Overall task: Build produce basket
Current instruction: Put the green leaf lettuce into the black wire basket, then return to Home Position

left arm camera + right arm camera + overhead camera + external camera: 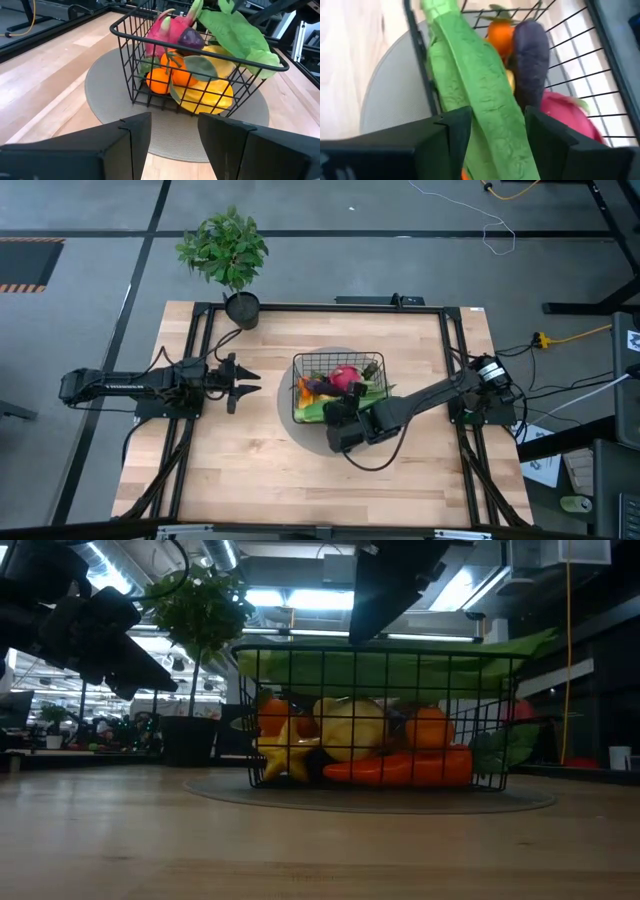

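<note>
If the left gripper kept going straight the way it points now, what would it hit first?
Most likely the basket: the left gripper points across bare tabletop at its near wire wall, which stands on a round grey mat. Nothing else seems to lie between, though depth is hard to judge.

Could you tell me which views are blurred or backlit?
Right wrist view: the green leaf and purple fruit are soft, too close for focus. Low view: bright ceiling lights leave the basket dim. High view: evenly lit, sharp.
</note>
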{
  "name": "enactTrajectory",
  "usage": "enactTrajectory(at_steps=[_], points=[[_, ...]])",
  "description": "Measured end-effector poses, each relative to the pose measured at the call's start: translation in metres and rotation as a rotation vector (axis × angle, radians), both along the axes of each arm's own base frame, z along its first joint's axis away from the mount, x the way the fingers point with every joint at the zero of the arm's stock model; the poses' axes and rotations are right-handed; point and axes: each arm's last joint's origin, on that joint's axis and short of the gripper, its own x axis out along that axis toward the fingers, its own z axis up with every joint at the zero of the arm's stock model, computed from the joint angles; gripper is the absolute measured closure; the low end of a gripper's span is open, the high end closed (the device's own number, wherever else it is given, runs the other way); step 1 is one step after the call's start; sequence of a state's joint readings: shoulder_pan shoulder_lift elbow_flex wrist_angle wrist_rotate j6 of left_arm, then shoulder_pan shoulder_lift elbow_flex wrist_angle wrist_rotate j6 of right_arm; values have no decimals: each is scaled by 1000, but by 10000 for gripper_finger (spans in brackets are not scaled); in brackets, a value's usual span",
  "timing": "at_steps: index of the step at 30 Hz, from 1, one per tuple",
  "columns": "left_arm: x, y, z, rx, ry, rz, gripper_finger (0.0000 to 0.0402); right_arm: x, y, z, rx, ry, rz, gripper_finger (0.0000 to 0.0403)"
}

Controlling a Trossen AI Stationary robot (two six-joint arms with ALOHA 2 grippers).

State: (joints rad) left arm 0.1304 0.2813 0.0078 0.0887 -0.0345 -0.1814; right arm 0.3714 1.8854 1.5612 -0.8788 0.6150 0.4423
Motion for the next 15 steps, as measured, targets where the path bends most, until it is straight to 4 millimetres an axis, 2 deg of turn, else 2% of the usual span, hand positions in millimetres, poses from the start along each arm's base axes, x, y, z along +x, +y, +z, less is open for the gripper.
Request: enactTrajectory(at_steps=[7, 15], points=[[0, 0, 0, 0, 0, 0, 250, 0, -2, 4, -51, -34, -41, 229], [0, 2, 2, 41, -16, 46, 250, -4, 3, 48, -86, -42, -38, 229]])
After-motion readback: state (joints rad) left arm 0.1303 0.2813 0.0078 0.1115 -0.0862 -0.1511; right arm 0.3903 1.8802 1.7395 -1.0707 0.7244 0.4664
